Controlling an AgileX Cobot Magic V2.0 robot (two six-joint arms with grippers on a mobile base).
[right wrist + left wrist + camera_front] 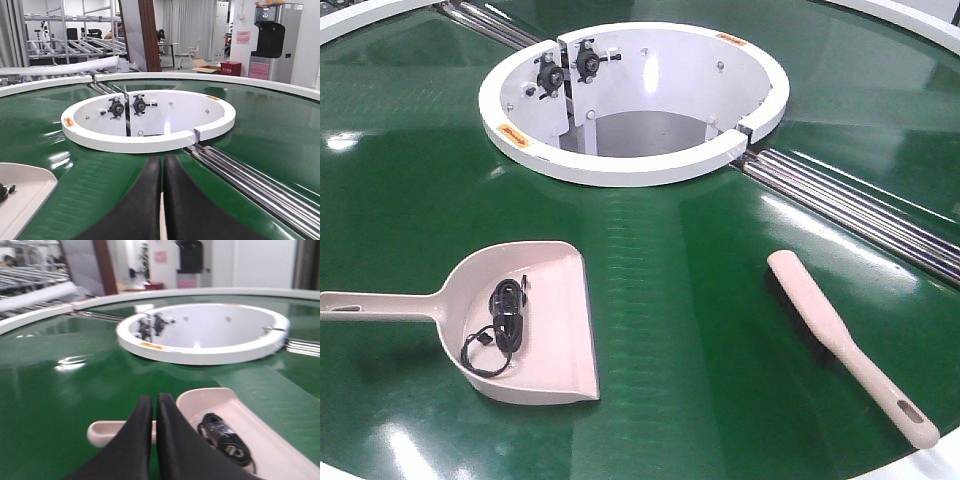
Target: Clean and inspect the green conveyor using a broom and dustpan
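Left gripper (154, 402): two matte black fingers (131, 440), smooth, broad at the base, tapering to rounded tips. Right gripper (162, 162): identical black tapered fingers (190, 200). No markings visible.

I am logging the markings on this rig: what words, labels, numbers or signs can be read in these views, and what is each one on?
None can be read.
Orange-yellow stickers on the white rim of the green conveyor: print too small.
Pink sign on the far wall: blurred.
Pink panel on the dispenser: blurred.
Dustpan and broom: no marking visible.
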